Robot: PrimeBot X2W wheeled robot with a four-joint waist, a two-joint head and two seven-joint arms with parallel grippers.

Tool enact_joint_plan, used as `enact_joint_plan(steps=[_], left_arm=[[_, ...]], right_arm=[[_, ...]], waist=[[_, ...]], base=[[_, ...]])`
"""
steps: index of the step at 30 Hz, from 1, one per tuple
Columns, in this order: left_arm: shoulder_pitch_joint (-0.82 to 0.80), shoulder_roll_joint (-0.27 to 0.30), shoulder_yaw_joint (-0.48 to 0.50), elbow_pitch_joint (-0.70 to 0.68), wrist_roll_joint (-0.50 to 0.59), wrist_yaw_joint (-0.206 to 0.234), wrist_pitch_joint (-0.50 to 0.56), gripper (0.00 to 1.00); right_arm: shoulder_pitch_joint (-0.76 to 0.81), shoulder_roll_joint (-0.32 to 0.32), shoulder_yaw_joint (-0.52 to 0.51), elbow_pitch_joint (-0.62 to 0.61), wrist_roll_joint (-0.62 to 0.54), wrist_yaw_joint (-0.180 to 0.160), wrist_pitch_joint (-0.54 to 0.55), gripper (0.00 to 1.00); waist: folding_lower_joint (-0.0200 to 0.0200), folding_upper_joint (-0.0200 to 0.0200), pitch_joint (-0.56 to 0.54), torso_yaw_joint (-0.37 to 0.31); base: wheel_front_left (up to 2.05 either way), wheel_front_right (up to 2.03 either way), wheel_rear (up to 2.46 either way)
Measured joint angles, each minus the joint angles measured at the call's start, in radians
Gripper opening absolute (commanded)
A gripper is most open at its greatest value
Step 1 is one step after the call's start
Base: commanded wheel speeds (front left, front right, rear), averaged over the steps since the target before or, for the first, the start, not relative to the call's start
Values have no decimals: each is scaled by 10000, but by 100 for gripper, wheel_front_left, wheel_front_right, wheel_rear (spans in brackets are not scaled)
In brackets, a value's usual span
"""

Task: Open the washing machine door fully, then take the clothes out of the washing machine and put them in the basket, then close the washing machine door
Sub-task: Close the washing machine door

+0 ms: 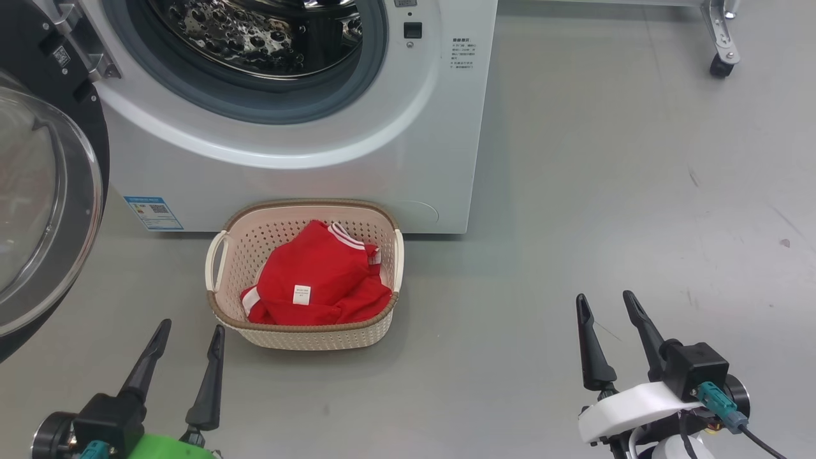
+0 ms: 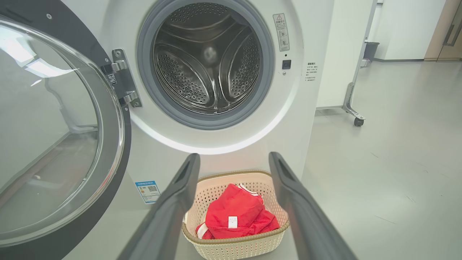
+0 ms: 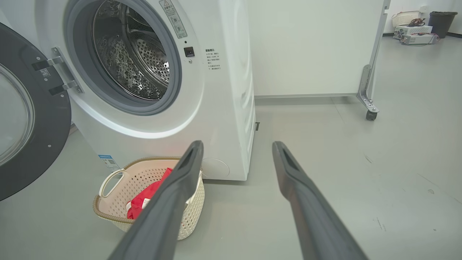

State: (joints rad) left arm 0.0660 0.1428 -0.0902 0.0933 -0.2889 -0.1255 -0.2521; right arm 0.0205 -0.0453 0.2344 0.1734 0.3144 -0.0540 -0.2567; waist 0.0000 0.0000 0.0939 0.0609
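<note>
Hanging wide open at my left, the washing machine door (image 1: pixel 44 210) exposes the drum (image 1: pixel 255 32) of the washing machine (image 1: pixel 382 166). The clothes (image 1: pixel 319 280) (red, white-trimmed) lie in the basket (image 1: pixel 312 338), just before the machine. My left pincer (image 1: pixel 193 326) and right pincer (image 1: pixel 604 296) are both released, grasping nothing.

Washer (image 1: pixel 408 159): one, with one door (image 1: pixel 38 210), one drum (image 1: pixel 255 32) and one blue label (image 1: pixel 153 212). Basket (image 1: pixel 306 205): one, with two white handles (image 1: pixel 215 261); in it one red heap of clothes (image 1: pixel 319 274), number of pieces can't be told, one white tag (image 1: pixel 301 294) showing. Tools: two, left tool (image 1: pixel 193 326) and right tool (image 1: pixel 604 296), two dark fingers (image 1: pixel 146 363) each; one caster (image 1: pixel 721 65) on the frame leg behind.
</note>
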Motion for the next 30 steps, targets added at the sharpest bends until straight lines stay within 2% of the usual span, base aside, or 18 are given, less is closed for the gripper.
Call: enact_joint_plan(steps=[13, 30], left_arm=[[-8, -77, -249, 6, 0, 0, 0, 100], [-24, -142, -196, 117, 90, 0, 0, 100]], right_arm=[[4, 0, -69, -199, -8, -2, 0, 100], [-3, -2, 73, -161, -73, 117, 0, 100]], waist=[[0, 0, 87, 660], [0, 0, 35, 2783]], base=[[0, 0, 0], [0, 0, 0]])
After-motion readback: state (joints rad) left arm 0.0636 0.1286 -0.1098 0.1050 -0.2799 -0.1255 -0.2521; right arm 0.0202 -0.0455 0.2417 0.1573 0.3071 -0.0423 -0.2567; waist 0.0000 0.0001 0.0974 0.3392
